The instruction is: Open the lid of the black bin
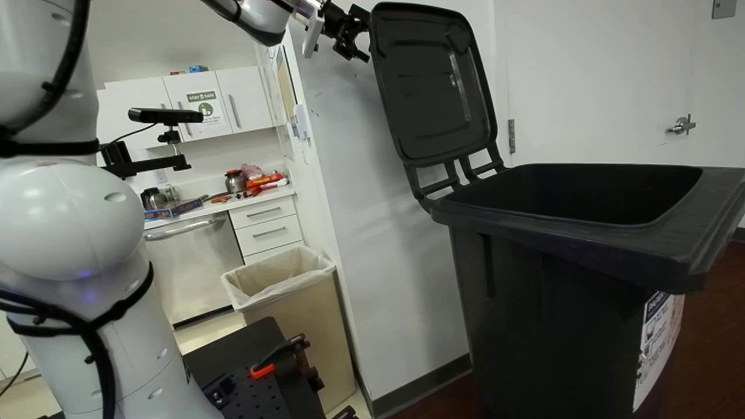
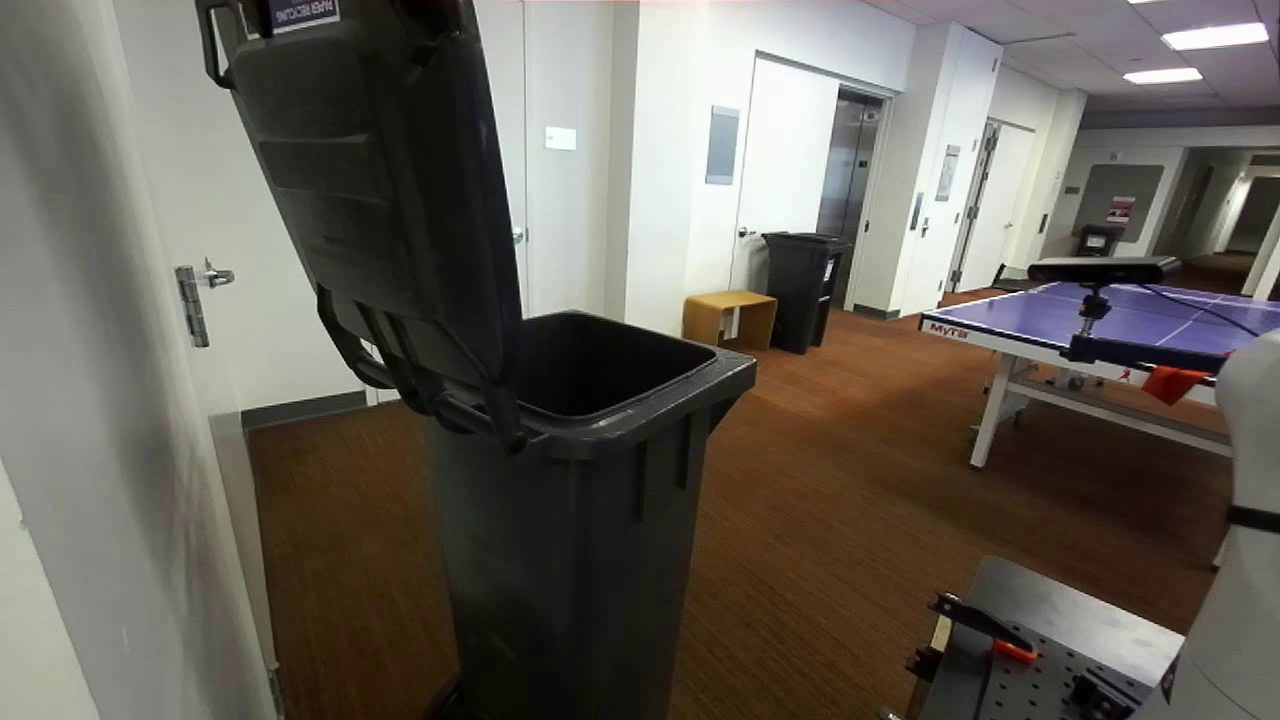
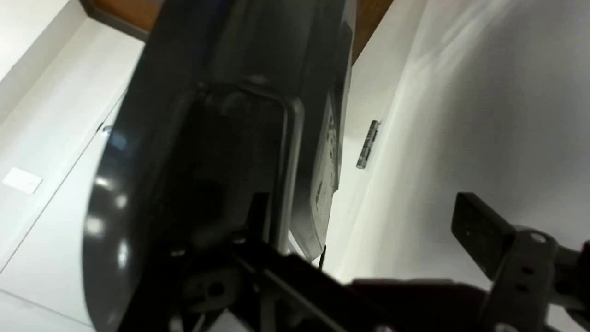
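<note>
The black bin (image 1: 559, 302) stands upright with its mouth uncovered; it shows in both exterior views (image 2: 570, 560). A white sticker (image 1: 657, 343) is on its front. The black lid (image 1: 430, 87) stands up on its hinges, leaning back a little past upright, also in both exterior views (image 2: 370, 180). Its blue-white label (image 2: 303, 12) shows at the top. My gripper (image 1: 365, 35) is at the lid's upper side edge. In the wrist view the gripper (image 3: 366, 212) is open. One finger overlaps the lid (image 3: 221, 138); the other is well apart from it. Whether they touch is unclear.
A grey-white wall (image 1: 378, 262) stands close behind the lid. A beige bin (image 1: 302, 326) stands by the wall near my base. A black cart (image 2: 1080, 620) carries the arm. A wooden stool (image 2: 730, 300), another dark bin (image 2: 797, 290) and a purple table (image 2: 1130, 315) are farther off.
</note>
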{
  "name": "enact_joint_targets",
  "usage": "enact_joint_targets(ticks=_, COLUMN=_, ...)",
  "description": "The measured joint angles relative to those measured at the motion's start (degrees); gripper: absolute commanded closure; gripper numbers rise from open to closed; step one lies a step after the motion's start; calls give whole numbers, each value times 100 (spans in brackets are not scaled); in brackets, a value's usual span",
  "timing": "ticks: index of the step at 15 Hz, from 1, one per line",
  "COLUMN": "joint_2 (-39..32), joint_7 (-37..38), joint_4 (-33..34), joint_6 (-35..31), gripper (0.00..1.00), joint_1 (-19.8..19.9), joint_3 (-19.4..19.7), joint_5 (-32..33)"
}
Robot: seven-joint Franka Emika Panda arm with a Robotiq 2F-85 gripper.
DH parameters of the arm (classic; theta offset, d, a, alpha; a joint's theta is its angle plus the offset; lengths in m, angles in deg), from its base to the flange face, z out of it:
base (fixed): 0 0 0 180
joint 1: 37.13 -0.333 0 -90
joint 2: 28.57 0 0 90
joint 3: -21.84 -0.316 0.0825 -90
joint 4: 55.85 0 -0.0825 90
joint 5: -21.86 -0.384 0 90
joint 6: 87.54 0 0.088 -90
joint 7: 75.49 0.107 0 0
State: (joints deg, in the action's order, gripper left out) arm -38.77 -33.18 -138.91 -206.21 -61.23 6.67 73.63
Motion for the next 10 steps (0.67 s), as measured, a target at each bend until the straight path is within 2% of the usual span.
enact_joint_targets(ticks=5, joint_2=-249, joint_7=64, joint_4=-43, joint_6=927, gripper=0, joint_1=-210, joint_3=-3, joint_5=1463)
enact_joint_targets(ticks=10, joint_2=-531, joint_7=-302, joint_4=49, joint_6=1776, gripper=0, joint_1=-446, joint_3=-40, joint_5=2320)
